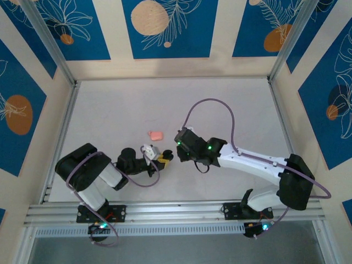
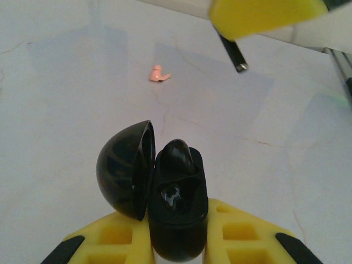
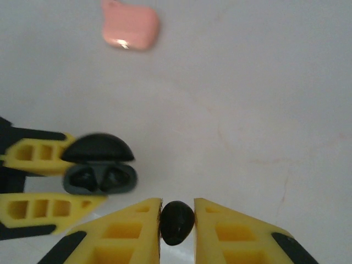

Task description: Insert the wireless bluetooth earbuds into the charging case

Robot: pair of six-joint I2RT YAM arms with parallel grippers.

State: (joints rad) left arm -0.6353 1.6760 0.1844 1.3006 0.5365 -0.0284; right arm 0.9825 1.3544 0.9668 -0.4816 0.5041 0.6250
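So: left end effector (image 2: pixel 179 220) is clamped on the base of the black case (image 2: pixel 176 203), lid (image 2: pixel 126 165) swung open to its left. Can't tell if the sockets are filled. Right end effector (image 3: pixel 177 212) is pinching the dark earbud (image 3: pixel 177 221) between its yellow fingertips. From the right end effector, the case sits just ahead and to the left, near but not touching. Something pink lies on the table (image 1: pixel 231 104), apart from both end effectors. Can't tell if it's an earbud, a case or both. Count: one black case, one dark earbud, plus whatever the pink is.
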